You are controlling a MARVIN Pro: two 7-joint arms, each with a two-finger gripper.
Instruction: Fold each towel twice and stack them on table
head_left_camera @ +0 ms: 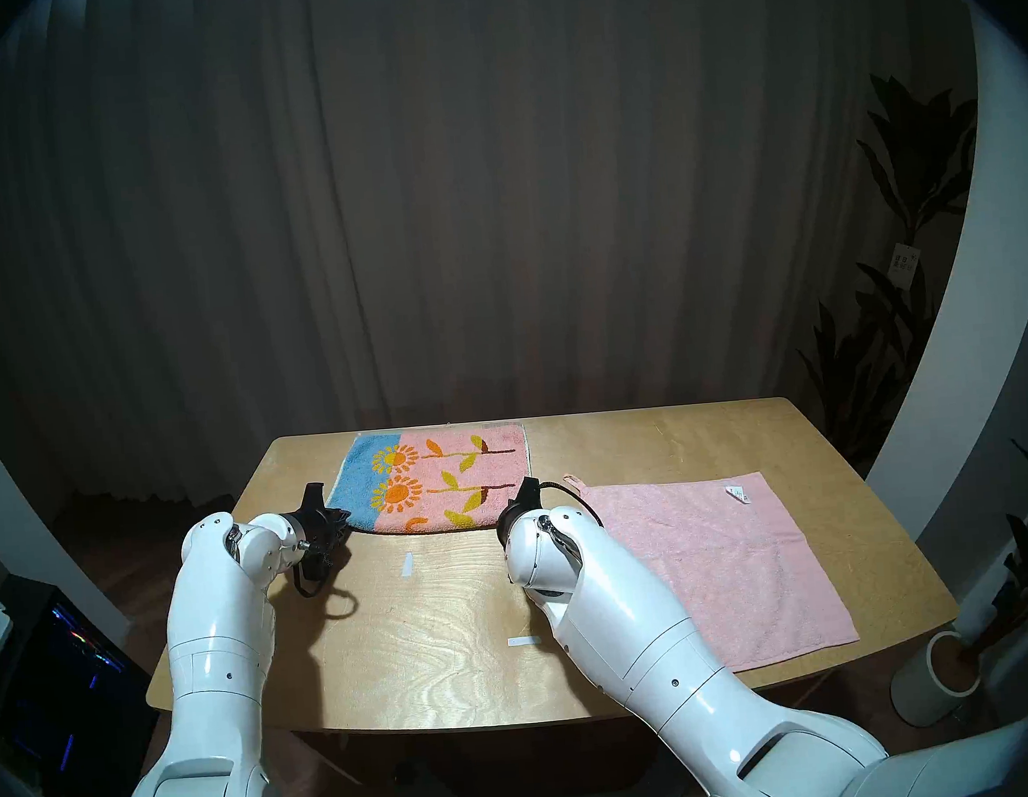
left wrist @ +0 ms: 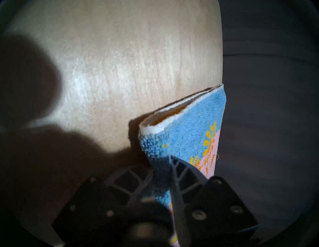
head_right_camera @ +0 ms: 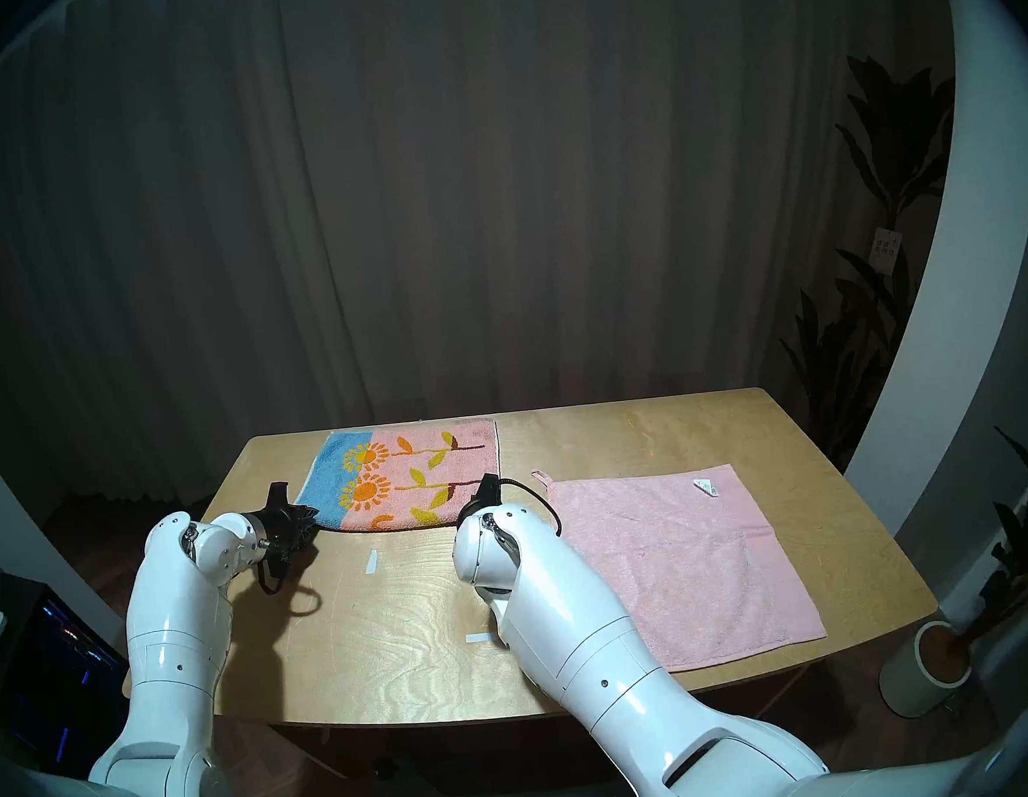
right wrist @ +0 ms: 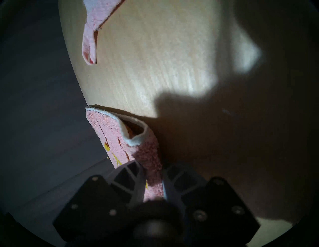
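Sunflower towel (head_left_camera: 438, 479) lies folded once at far left of table (head_left_camera: 455, 636). Left gripper (left wrist: 161, 169) and right gripper (right wrist: 151, 169) are closing on its near corners. Lift both evenly, keep the edge taut. Pink towel (head_left_camera: 717, 563) sits flat at right.

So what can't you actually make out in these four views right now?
- Right gripper: mostly hidden behind its own wrist in both head views; only the right wrist view shows it closing on the sunflower towel.
- Pale pink towel: near-left part covered by the right arm in the head views.
- White tag: print too small to read.
- Left gripper: base blurred in the left wrist view.
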